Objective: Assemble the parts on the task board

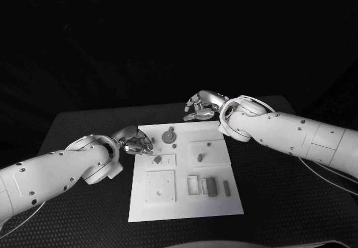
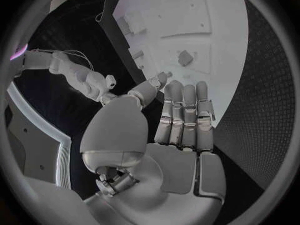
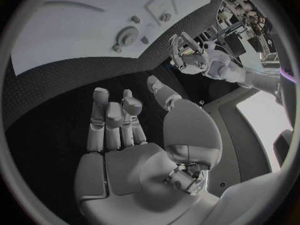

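The left robot hand (image 1: 136, 140) is hovering at the board's (image 1: 187, 206) left edge, near its far corner; in the left wrist view its fingers (image 2: 184, 115) are lying straight and side by side with the thumb set apart, grasping nothing, so it is released. The right robot hand (image 1: 203, 105) is hanging over the dark surface (image 1: 82, 129) just beyond the board's far edge, well apart from the left one; in the right wrist view its fingers (image 3: 112, 122) are bending inward a little over the palm with nothing between them, and it is touching no part, so it too is released, only partly spread. The board is lying flat in the middle of the surface, its long side running away from the robot. On it, a round part (image 1: 169, 137) is sitting near the far edge, just beside the left robot hand, with a small peg (image 1: 170, 129) beyond it. A small dark part (image 1: 157, 160) is resting on the oblong slotted plate on the left side, and an upright peg (image 1: 200, 156) is standing on the raised plate on the right. Toward the near end, a square plate (image 1: 160, 187) is lying on the left and a row of narrow blocks (image 1: 209, 186) is lying side by side on the right.
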### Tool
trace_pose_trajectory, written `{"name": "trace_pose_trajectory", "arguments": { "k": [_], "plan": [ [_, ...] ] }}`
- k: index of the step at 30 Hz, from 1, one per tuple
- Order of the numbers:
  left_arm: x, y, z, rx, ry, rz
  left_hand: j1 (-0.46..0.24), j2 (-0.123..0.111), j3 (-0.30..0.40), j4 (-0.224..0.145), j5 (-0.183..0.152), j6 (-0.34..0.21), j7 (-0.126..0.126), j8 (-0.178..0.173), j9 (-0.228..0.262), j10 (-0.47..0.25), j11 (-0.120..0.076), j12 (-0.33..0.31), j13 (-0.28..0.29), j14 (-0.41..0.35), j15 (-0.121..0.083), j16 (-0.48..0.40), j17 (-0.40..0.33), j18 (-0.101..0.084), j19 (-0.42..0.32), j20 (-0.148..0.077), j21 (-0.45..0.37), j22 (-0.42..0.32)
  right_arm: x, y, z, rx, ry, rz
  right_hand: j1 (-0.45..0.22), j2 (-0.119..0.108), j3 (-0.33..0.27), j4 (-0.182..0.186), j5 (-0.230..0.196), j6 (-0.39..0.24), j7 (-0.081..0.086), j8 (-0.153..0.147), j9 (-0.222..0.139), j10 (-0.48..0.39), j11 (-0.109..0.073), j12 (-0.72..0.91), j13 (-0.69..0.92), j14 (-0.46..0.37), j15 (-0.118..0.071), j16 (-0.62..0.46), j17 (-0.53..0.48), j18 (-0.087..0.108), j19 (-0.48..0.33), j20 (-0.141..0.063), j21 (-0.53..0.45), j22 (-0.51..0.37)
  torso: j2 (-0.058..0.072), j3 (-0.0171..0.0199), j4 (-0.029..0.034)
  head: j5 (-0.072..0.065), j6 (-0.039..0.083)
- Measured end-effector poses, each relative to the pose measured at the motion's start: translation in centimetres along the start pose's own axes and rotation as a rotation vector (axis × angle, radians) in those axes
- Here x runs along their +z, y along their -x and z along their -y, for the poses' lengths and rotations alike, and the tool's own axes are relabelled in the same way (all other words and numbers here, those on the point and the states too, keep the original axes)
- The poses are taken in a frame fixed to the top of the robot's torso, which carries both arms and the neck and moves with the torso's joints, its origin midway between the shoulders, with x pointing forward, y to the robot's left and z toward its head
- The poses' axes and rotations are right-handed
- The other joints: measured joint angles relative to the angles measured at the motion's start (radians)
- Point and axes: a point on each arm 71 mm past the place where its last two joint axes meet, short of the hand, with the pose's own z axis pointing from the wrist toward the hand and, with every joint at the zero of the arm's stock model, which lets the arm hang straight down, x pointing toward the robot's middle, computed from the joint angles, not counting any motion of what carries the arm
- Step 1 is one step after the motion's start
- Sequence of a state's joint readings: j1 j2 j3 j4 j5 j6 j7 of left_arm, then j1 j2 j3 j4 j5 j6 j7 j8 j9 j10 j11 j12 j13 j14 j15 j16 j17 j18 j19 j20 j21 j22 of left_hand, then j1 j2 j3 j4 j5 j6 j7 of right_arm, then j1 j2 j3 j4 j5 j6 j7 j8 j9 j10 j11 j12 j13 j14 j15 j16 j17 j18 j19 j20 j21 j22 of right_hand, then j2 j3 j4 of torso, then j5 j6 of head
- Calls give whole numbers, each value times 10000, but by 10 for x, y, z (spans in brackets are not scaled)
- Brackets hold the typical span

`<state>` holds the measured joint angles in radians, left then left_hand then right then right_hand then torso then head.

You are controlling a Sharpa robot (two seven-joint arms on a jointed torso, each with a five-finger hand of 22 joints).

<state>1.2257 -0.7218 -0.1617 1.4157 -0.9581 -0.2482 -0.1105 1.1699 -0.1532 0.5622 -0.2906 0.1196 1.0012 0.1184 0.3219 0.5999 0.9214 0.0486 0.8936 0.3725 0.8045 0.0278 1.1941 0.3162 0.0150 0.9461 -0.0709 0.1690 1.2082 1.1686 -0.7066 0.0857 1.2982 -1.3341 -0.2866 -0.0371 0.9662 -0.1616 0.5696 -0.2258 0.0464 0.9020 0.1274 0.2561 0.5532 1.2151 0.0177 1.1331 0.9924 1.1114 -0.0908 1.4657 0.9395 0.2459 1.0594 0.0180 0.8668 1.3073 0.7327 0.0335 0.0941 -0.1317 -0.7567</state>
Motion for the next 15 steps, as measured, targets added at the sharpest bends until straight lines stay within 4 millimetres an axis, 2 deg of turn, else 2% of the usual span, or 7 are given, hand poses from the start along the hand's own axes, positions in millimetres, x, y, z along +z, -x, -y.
{"name": "trace_pose_trajectory", "arguments": {
  "k": [2,6,12,15],
  "plan": [
    [-1,3,-3,88,-44,120,106,-36,117,-11,0,-28,28,-18,-19,-33,34,-218,-143,-69,68,-155,-50,0,-68,68,-119,-85,0,0,-1,-15,101,2,197,19,32,-152,0,-17,17,-36,0,0,0,0,0,0,0,0,0,-1,-22,-21,0,0,1,-6,-3,7,11],
    [-3,9,-10,89,-20,361,124,-53,133,-27,-1,-64,64,-18,-48,22,88,-421,-314,-73,82,-296,-69,0,-82,82,-202,-188,2,-3,-8,-223,511,-23,710,101,82,-598,0,-120,84,-86,-1,-91,19,0,-8,-42,42,0,0,-20,-37,-35,0,0,9,-12,-10,27,43],
    [-5,15,-17,-762,91,712,72,-7,133,-27,-2,-140,70,-17,-79,57,121,-575,-421,-45,122,-413,-78,1,-85,86,-320,-250,5,-22,-27,-890,1519,-422,1245,57,74,-655,0,-174,104,-145,-1,-143,71,0,-8,-95,94,0,0,95,-150,5,-52,0,9,-12,-10,89,88],
    [-6,18,-19,-1414,125,885,-67,-5,100,4,-3,-219,128,-57,-114,-15,193,-793,-571,-152,229,-643,-150,0,-189,189,-474,-334,6,-38,-37,-1277,2021,-793,1402,7,46,-683,0,-244,67,-145,-6,-171,48,0,-8,-173,82,-40,0,107,-216,71,-52,0,9,-12,-9,133,133]
  ]
}}
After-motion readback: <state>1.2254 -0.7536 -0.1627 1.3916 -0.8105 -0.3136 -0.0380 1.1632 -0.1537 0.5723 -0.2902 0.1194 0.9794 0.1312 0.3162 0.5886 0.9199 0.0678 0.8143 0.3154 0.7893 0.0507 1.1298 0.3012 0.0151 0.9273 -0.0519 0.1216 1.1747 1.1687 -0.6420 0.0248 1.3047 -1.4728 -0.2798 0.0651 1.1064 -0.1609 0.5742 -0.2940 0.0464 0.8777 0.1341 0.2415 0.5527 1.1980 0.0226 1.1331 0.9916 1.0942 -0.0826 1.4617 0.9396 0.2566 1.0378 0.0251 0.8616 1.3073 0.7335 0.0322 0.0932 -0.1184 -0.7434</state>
